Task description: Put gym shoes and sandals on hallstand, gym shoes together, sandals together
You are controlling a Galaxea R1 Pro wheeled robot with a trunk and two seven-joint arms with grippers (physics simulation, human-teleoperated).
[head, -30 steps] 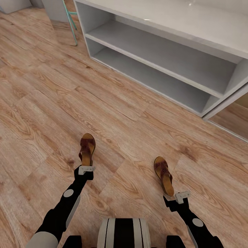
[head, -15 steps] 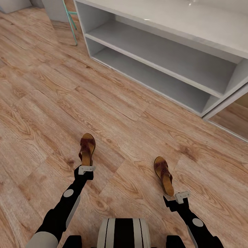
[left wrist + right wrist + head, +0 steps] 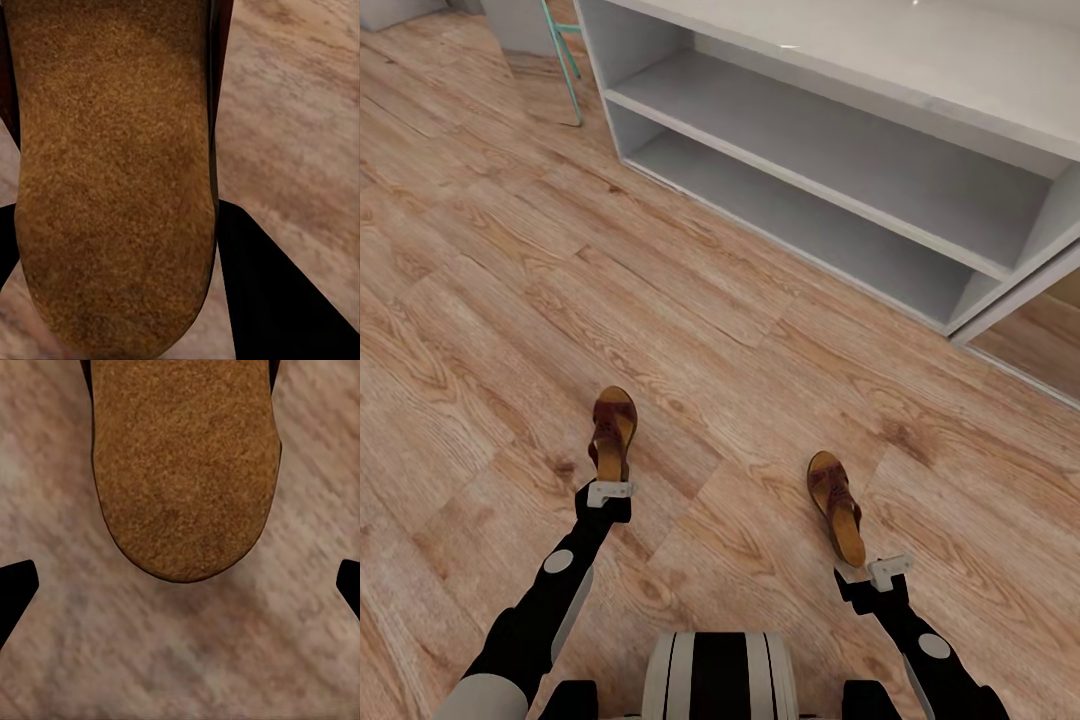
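Note:
Two brown sandals lie on the wood plank corridor floor (image 3: pixel 480 300). The left sandal (image 3: pixel 613 430) has its heel in my left gripper (image 3: pixel 610 490); in the left wrist view its cork footbed (image 3: pixel 112 172) sits between the dark fingers (image 3: pixel 285 292), which press against its sides. The right sandal (image 3: pixel 837 505) lies just ahead of my right gripper (image 3: pixel 887 568), which is open; its heel (image 3: pixel 184 457) is beyond the spread fingertips (image 3: pixel 15 585), not between them. The light-grey hallstand (image 3: pixel 840 200) stands ahead with two bare low shelves. The gym shoes are out of view.
A teal chair leg (image 3: pixel 570 60) stands on the floor left of the hallstand. A strip of floor runs past the hallstand's right end (image 3: pixel 1030 340). My base (image 3: pixel 720 675) sits between the arms.
The whole picture has shifted slightly, so the camera moved a little. Both arms and both sandals keep their places.

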